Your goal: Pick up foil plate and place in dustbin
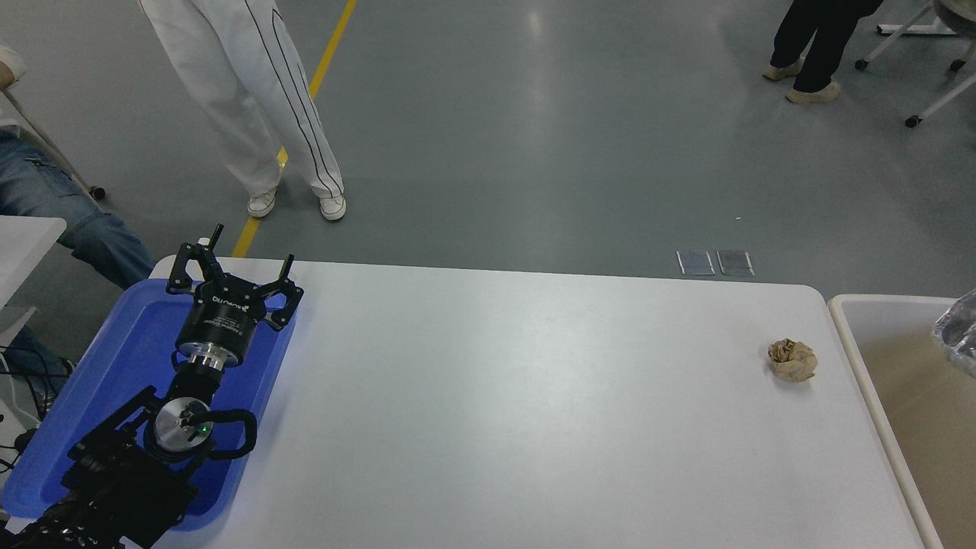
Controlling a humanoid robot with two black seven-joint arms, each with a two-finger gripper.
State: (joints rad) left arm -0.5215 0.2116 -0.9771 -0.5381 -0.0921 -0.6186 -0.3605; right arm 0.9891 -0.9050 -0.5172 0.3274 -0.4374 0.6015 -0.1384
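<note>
Only a shiny silver corner of the foil plate (961, 332) shows at the right picture edge, over the inside of the dustbin (854, 335), a cream-white bin with a beige inside standing off the table's right end. Whether the plate hangs or lies in the bin I cannot tell. No right arm or right gripper shows in the head view. My left gripper (232, 267) is parked over the blue tray at the table's left end, its fingers spread open with nothing between them.
A crumpled brown paper ball (792, 360) lies on the white table (496, 396) near its right end. A blue tray (114, 358) lies under the left arm. A person in white trousers (252, 99) stands at the far left; others stand farther off.
</note>
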